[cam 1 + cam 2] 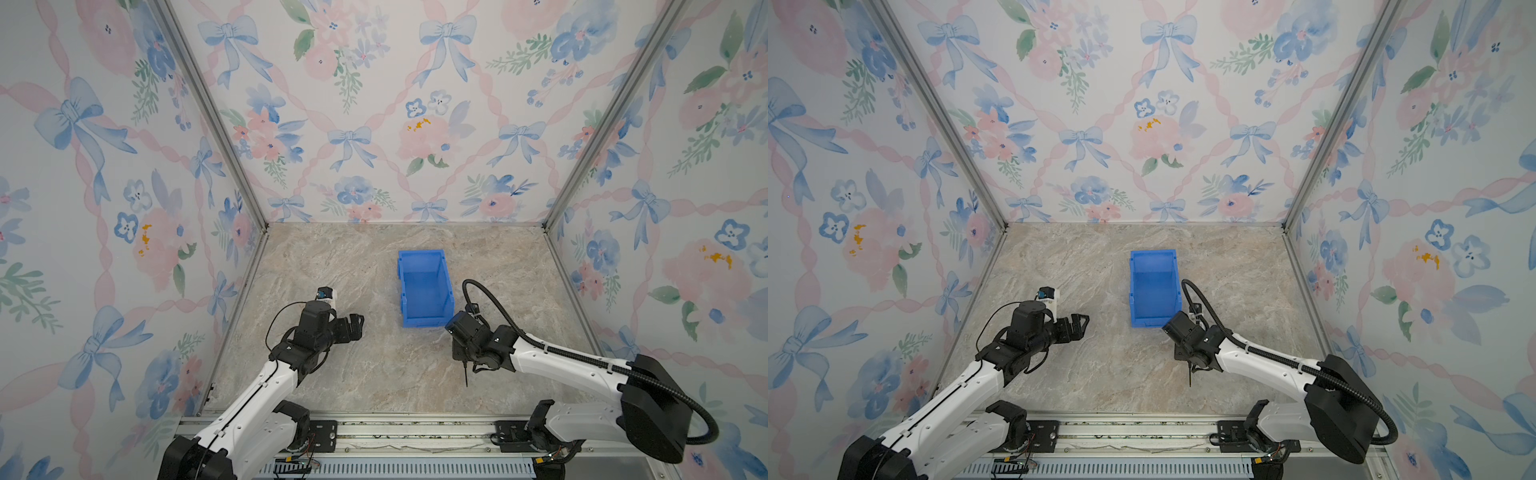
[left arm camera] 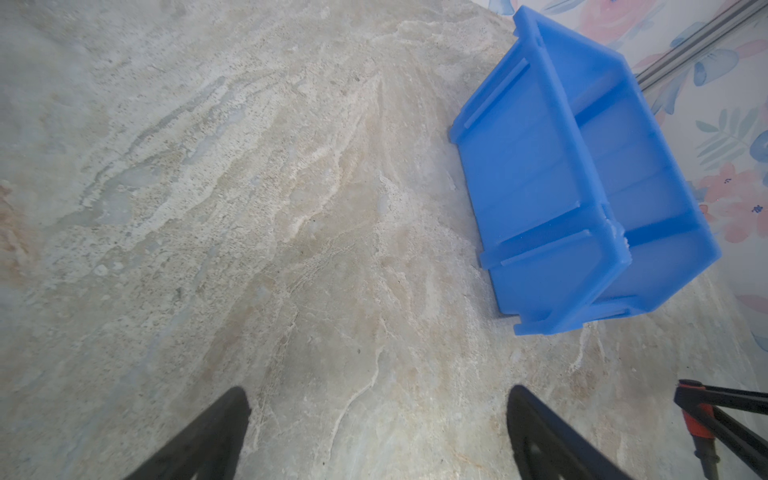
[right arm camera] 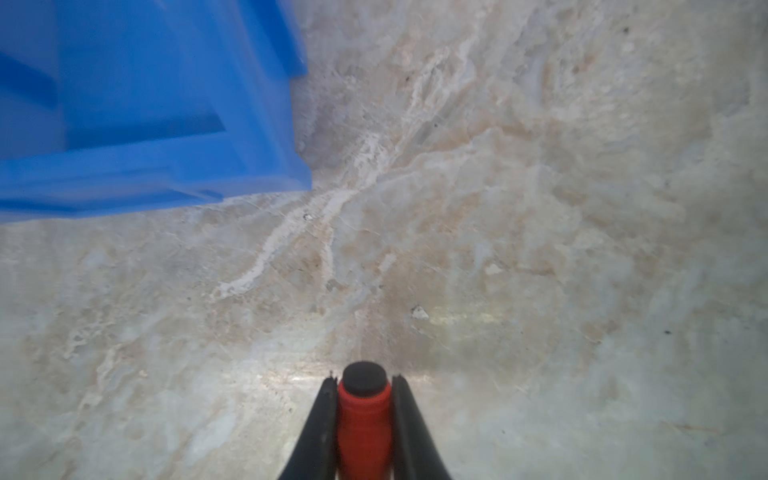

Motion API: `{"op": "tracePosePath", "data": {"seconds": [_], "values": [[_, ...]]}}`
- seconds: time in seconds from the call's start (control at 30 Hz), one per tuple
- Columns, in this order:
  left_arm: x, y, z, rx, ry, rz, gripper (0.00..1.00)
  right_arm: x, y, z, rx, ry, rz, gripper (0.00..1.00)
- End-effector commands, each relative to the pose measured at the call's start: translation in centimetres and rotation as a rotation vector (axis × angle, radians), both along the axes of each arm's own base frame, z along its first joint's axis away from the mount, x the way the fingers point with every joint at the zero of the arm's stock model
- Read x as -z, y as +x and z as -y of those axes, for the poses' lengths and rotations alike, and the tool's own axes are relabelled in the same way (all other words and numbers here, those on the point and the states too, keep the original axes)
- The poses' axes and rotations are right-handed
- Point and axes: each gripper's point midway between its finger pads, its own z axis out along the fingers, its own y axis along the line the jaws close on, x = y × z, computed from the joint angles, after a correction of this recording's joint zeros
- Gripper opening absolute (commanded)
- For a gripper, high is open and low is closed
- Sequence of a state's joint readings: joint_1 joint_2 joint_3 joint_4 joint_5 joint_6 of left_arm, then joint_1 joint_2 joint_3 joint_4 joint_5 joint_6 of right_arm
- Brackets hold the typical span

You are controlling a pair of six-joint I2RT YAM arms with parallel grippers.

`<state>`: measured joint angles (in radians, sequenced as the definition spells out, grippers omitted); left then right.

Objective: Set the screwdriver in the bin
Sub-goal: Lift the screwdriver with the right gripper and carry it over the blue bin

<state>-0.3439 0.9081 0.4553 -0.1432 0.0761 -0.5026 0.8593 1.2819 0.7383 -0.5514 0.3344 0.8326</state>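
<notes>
- Clamped in right gripper (image 3: 364, 379), fingers narrow on it: screwdriver (image 3: 364, 419), red-orange handle, black end cap.
- Thin dark shaft visible in both top views, pointing toward near table edge.
- Outside bin (image 1: 424, 291), near its low front lip.
- Bin upright on marble tabletop (image 1: 353, 382), only bare blue floor inside.
- Left gripper (image 2: 378, 394) spread wide over bare tabletop, apart from bin.

Three walls (image 1: 374, 124) are wearing floral, blue-bow wallpaper; metal posts (image 1: 208, 112) are framing a marbled bench (image 1: 332, 270)
</notes>
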Motion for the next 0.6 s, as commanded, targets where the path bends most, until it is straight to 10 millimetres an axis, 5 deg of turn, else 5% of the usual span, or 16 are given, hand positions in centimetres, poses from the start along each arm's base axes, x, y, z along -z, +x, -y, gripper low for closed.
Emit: {"op": "tracePosePath", "data": {"seconds": [0.0,0.3,0.57], "values": [[0.0,0.2,0.0,-0.002,-0.001,0.015,0.98,-3.2,0.8,-0.3,-0.019,0.0,0.062,0.0],[-0.2,0.6,0.5,0.019,-0.005,0.018,0.98,-9.1,3.7,-3.5,-0.093,0.05,0.166,0.0],[-0.7,0.7,0.6,0.031,-0.001,0.033,0.97,-11.8,8.1,-6.8,-0.121,0.104,0.187,0.0]]}}
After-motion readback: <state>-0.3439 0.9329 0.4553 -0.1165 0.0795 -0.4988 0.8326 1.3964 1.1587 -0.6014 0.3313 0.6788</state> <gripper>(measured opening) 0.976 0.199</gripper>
